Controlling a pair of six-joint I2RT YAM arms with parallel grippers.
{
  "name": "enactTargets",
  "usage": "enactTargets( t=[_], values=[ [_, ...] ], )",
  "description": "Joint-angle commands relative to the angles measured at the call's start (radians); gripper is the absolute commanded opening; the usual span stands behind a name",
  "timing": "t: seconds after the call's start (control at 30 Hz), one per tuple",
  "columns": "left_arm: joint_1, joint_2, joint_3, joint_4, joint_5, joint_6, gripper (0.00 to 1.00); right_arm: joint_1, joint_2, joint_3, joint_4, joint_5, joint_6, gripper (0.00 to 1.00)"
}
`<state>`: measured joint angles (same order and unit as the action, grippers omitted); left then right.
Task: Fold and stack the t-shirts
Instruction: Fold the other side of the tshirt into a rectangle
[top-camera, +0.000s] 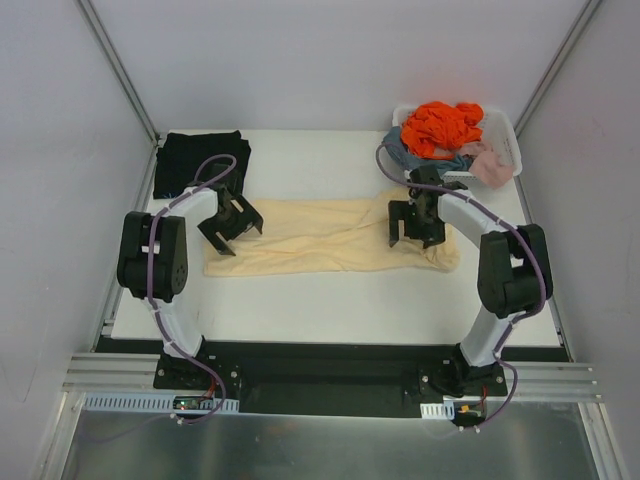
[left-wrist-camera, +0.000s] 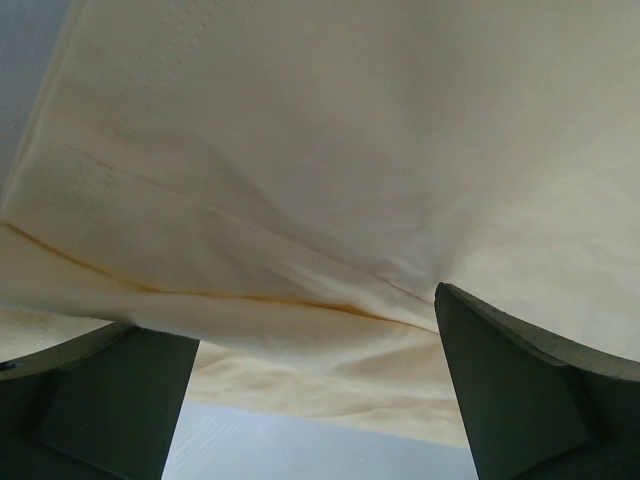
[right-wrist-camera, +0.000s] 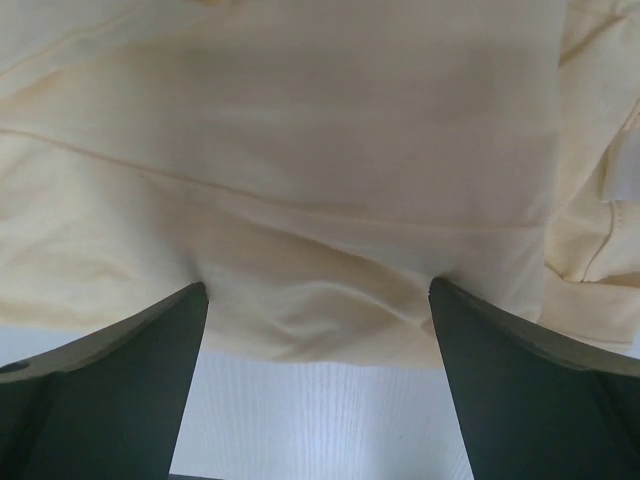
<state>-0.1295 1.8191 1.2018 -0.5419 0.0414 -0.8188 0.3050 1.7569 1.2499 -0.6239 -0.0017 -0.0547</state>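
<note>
The pale cream-yellow t-shirt (top-camera: 330, 235) lies as a long folded band across the middle of the white table (top-camera: 330, 305). The black t-shirt (top-camera: 200, 162) sits folded at the back left corner. My left gripper (top-camera: 232, 228) hovers open over the band's left end. My right gripper (top-camera: 412, 225) hangs open over its right part. In the left wrist view the cream cloth (left-wrist-camera: 330, 150) fills the frame and a fold of it lies between the left gripper's (left-wrist-camera: 315, 330) open fingers. In the right wrist view the right gripper (right-wrist-camera: 318, 300) straddles the near hem of the cream cloth (right-wrist-camera: 300, 130) without pinching it.
A white slotted basket (top-camera: 505, 135) at the back right holds orange (top-camera: 442, 125), blue and pink clothes. Grey walls close in the table on the left, back and right. Bare tabletop (right-wrist-camera: 320, 420) shows in front of the cream shirt.
</note>
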Motion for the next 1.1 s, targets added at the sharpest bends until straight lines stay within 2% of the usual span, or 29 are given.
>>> enactTargets(
  t=[0.0, 0.23, 0.37, 0.53, 0.63, 0.77, 0.87, 1.03, 1.07],
  values=[
    [0.056, 0.032, 0.045, 0.007, -0.037, 0.001, 0.99, -0.075, 0.041, -0.027, 0.055, -0.083, 0.052, 0.97],
    [0.113, 0.043, 0.004, 0.005, -0.035, -0.002, 0.99, -0.167, 0.033, -0.124, 0.017, -0.092, 0.078, 0.97],
    [0.113, -0.003, -0.117, 0.003, 0.032, 0.015, 0.99, -0.168, 0.003, -0.168, -0.011, -0.077, 0.078, 0.97],
    [0.113, -0.217, -0.338, -0.049, 0.015, 0.004, 0.99, -0.168, -0.103, -0.247, -0.077, -0.02, 0.076, 0.97],
    [0.114, -0.348, -0.401, -0.093, 0.014, 0.006, 0.99, -0.168, -0.164, -0.277, -0.123, -0.004, 0.07, 0.97],
    [0.114, -0.472, -0.392, -0.11, 0.04, 0.024, 0.99, -0.164, -0.258, -0.271, -0.148, -0.032, 0.037, 0.97],
    [0.113, -0.503, -0.337, -0.118, 0.037, 0.044, 0.99, -0.129, -0.303, -0.209, -0.148, -0.087, -0.003, 0.97],
    [0.114, -0.508, -0.245, -0.13, -0.021, 0.07, 0.99, 0.026, -0.237, -0.057, -0.1, -0.116, -0.036, 0.97],
    [0.114, -0.501, -0.232, -0.136, -0.035, 0.078, 0.99, 0.043, -0.182, -0.029, -0.096, -0.122, -0.03, 0.97]
  ],
)
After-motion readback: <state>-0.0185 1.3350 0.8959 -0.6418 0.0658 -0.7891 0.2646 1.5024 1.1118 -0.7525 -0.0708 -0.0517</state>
